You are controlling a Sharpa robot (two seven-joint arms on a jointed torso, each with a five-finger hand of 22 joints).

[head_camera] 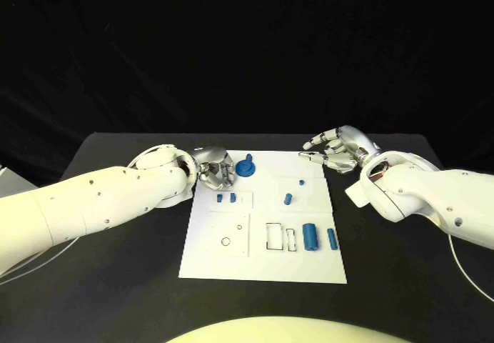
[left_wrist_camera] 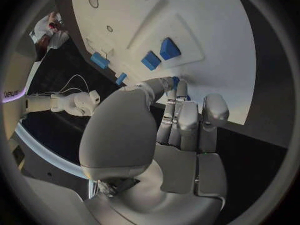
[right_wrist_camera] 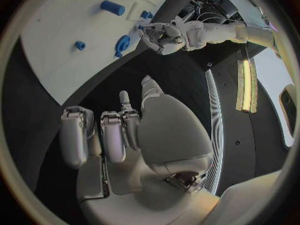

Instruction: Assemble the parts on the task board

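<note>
blue round part just beside left hand

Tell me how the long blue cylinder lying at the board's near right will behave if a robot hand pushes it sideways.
The long blue cylinder lies on its side on the flat task board, so it would probably roll rather than slide. It looks small and solid, likely light and stiff. It lies close to the board's right edge, so a rightward nudge might roll it off onto the table.

Head overhead, wrists near task board
</note>
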